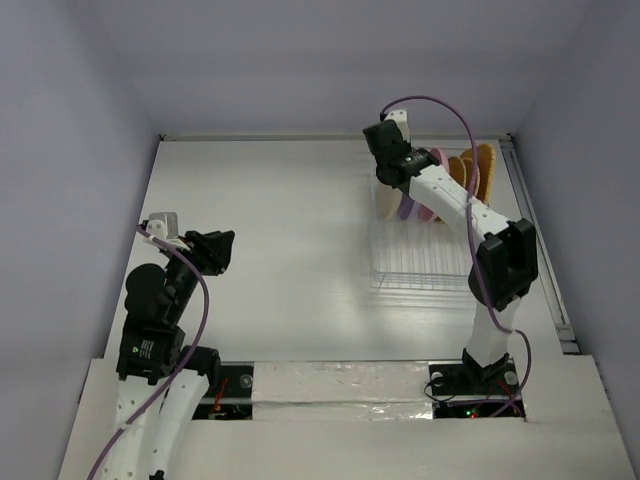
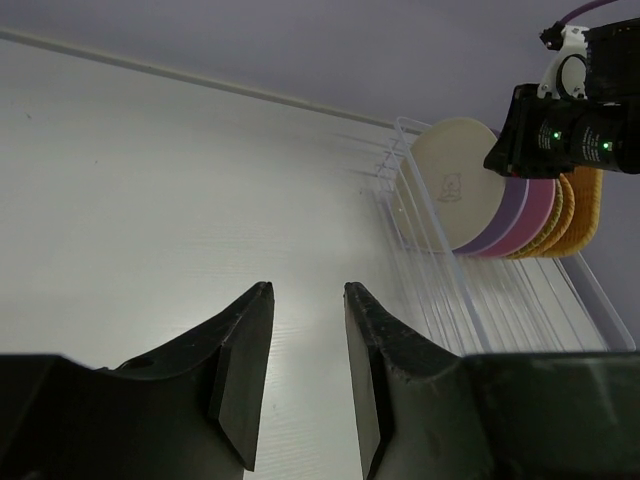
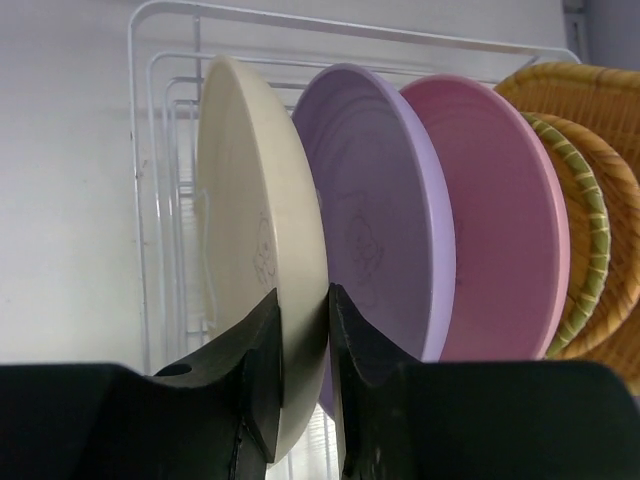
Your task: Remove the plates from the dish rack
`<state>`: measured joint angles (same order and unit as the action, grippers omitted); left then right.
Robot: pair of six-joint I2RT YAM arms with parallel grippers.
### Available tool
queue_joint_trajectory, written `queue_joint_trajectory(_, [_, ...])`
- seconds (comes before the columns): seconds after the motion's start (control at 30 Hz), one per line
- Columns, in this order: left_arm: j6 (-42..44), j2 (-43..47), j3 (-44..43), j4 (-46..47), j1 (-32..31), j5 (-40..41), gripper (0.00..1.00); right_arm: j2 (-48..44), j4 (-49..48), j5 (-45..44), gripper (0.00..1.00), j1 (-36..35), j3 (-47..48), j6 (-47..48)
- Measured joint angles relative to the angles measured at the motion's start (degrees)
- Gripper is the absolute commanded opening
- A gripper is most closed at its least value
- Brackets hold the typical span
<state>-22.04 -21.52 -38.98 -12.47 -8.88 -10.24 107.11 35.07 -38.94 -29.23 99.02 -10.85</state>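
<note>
The white wire dish rack (image 1: 420,268) stands at the right of the table. Its far end holds upright plates: cream (image 3: 250,190), lavender (image 3: 380,220), pink (image 3: 500,230), then orange woven ones (image 3: 595,230). My right gripper (image 3: 303,305) is shut on the rim of the cream plate, one finger on each face; in the top view it (image 1: 392,188) reaches over the rack's far left corner. My left gripper (image 2: 305,300) is open and empty, held above bare table at the left (image 1: 222,250), pointing toward the rack (image 2: 500,310).
A metal rail (image 1: 535,240) runs along the table's right edge beside the rack. Grey walls close in the table at the back and sides. The near part of the rack holds no plates.
</note>
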Motion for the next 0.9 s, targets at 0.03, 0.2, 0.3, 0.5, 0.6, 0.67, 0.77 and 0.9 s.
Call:
queue_joint_trajectory(0.03, [0.0,0.0,0.0,0.0,0.0,0.0,0.32,0.5,0.4,-1.1,0.16,-0.4,0.5,0.5])
queue_joint_trajectory(0.2, [-0.2,0.0,0.0,0.0,0.0,0.1,0.32,2.3,2.2,-6.1,0.00,-2.6,2.7,3.0])
queue_joint_trajectory(0.3, [-0.2,0.3,0.0,-0.1,0.0,0.2,0.32,2.8,2.8,-8.3,0.00,-3.5,3.6,4.5])
queue_joint_trajectory(0.5, [-0.2,0.7,0.0,-0.2,0.0,0.2,0.33,2.9,3.2,-12.3,0.00,-4.7,4.7,7.5])
queue_joint_trajectory(0.6, [-0.2,0.7,0.0,-0.2,0.0,0.2,0.33,2.9,3.6,-14.6,0.00,-5.4,6.5,9.7])
queue_joint_trajectory(0.67, [-0.3,0.7,0.0,-0.2,0.0,0.2,0.33,2.9,3.6,-15.8,0.00,-5.7,7.5,10.9])
queue_joint_trajectory(0.77, [-0.4,0.7,0.0,-0.2,0.0,0.2,0.33,2.6,3.6,-17.2,0.00,-6.0,8.4,12.1])
queue_joint_trajectory(0.9, [-0.4,0.7,0.0,-0.2,0.0,0.2,0.33,0.4,4.6,-18.2,0.00,-6.6,8.4,12.4])
